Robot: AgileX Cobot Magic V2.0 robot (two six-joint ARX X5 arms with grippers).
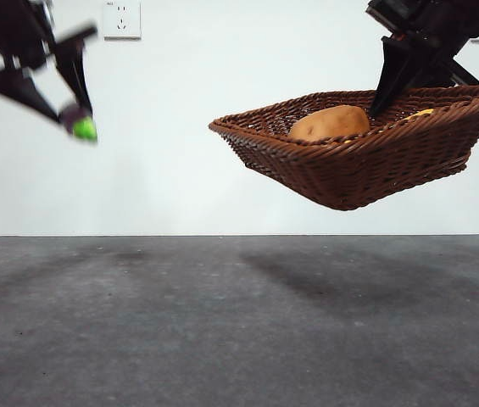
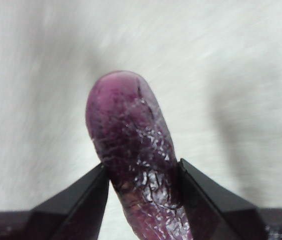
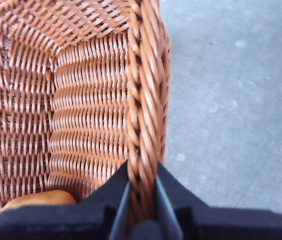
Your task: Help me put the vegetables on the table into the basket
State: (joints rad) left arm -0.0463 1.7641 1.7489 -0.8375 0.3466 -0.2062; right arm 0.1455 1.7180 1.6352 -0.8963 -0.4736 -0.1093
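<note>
The basket (image 1: 366, 161) is hanging tilted in the air above the desk (image 1: 239, 322), its braided rim pinched in the right tool (image 3: 141, 200). The potato (image 1: 330, 124) is lying inside; a yellow sliver shows only from the front. The left tool (image 2: 141, 187), high at the other side, is gripping the purple eggplant (image 2: 131, 145), whose green stem shows only from the front. A white wall with a socket (image 1: 121, 19) is standing behind.

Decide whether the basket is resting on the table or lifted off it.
Lifted. The basket hangs tilted above the table, its shadow beneath; the right gripper is clamped on its rim.
</note>
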